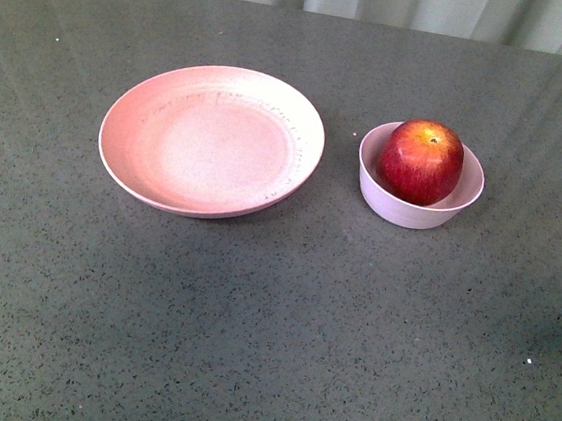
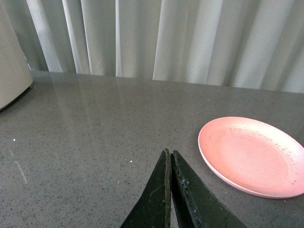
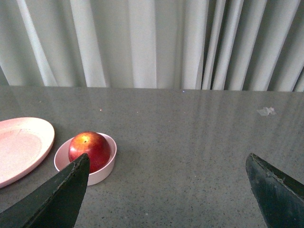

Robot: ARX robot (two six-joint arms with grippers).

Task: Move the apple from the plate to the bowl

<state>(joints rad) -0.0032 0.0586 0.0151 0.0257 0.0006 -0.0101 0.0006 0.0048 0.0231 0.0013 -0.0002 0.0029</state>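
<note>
Right of the empty plate (image 1: 211,139), toward the worktop's far edge, the apple (image 1: 422,161) sits inside the bowl (image 1: 417,206). Right gripper (image 3: 166,183) spread wide, nearer, empty; left gripper (image 2: 168,159) pressed together, apple away beyond the plate.

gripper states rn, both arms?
Left gripper: closed, empty.
Right gripper: open, empty; apple sits in the bowl.
</note>
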